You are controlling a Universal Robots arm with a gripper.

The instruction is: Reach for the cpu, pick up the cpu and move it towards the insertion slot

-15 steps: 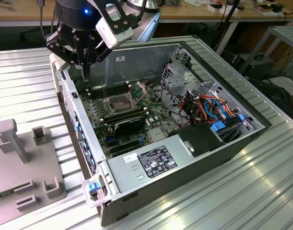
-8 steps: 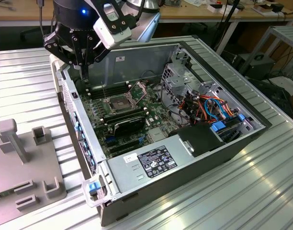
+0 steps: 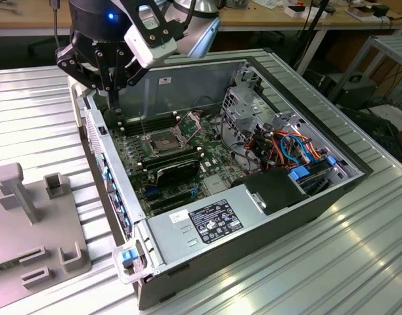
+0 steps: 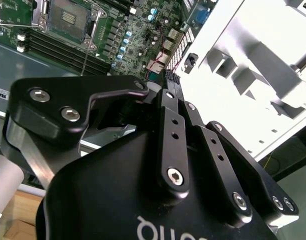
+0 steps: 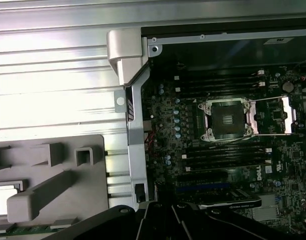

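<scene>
Hovering at the rim of the open metal computer case [image 3: 253, 230], the black gripper [image 3: 112, 88], which is empty, could be knocked against it; the pale square cpu [image 5: 3, 200] is not yet reached.

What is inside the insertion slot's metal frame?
The insertion slot shows a bare dark centre, nothing seated. Its hinged plate stands open beside it, hiding part of the motherboard beneath.

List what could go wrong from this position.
1. The gripper hangs close above the case wall; a descent here could clip it.
2. The insertion slot lies open with its hinged plate raised; a careless pass could snag the plate or damage the bare socket.
</scene>
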